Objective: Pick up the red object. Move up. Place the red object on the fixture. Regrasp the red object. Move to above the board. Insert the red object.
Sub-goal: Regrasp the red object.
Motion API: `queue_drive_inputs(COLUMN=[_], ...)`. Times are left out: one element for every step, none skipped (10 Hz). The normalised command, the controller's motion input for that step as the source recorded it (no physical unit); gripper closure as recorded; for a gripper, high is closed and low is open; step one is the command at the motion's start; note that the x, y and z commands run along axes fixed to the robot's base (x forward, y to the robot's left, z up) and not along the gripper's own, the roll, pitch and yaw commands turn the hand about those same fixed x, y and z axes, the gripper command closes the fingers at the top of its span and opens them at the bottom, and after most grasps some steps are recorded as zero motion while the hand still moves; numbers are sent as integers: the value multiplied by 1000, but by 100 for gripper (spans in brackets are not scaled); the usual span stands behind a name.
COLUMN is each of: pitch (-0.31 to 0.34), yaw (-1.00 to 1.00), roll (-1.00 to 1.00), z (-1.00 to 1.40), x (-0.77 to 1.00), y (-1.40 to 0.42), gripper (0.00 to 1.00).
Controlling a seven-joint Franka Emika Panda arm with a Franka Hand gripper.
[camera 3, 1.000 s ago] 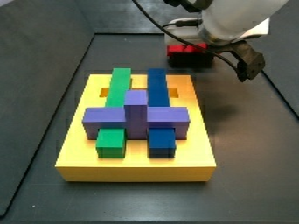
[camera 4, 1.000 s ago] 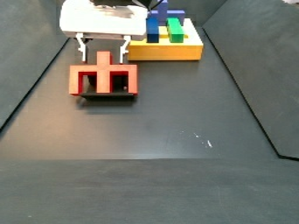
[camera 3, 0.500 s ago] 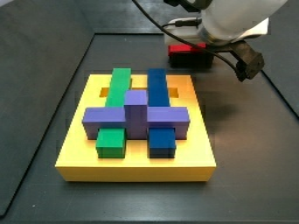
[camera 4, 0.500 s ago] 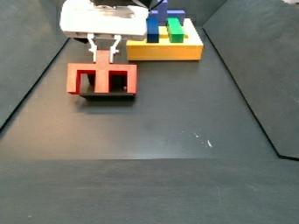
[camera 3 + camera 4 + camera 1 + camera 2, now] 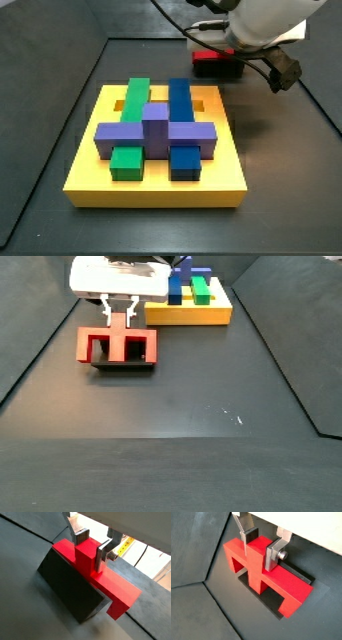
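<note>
On the fixture (image 5: 120, 364) rests the red object (image 5: 118, 346), a bright red plastic block with a long bar, two short legs and a central stem, all square-edged and glossy. Both wrist views show it lying against the fixture's dark face (image 5: 70, 594), the bar (image 5: 271, 579) running across and one leg overhanging past the fixture's edge (image 5: 119, 607). Directly over the fixture hangs the claw (image 5: 120, 314), its two silver fingers (image 5: 104, 554) straddling the red stem (image 5: 88, 556). Each plate stands just beside a flank of the stem (image 5: 256, 554), with the dark pads close to or touching the plastic; whether they actually clamp it I cannot tell from these pictures. In a side view the fingers (image 5: 131, 311) come down from the white wrist body onto the upright stem, which rises between the two red legs. Beyond the fixture, well apart from it on the dark worktop (image 5: 201, 406), sits the board (image 5: 156, 150), a thick yellow slab carrying green (image 5: 131, 125), blue (image 5: 182, 120) and purple (image 5: 155, 132) blocks. From that side the red object (image 5: 210, 56) shows only as a red strip behind the board, under the arm
</note>
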Motion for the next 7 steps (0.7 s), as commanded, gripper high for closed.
queue_drive_inputs(pitch=[0, 0, 0, 0, 0, 0, 0], yaw=[0, 0, 0, 0, 0, 0, 0], roll=[0, 0, 0, 0, 0, 0, 0], z=[0, 0, 0, 0, 0, 0, 0], x=[0, 0, 0, 0, 0, 0, 0], y=[0, 0, 0, 0, 0, 0, 0], gripper=[100, 100, 100, 100, 100, 100, 100])
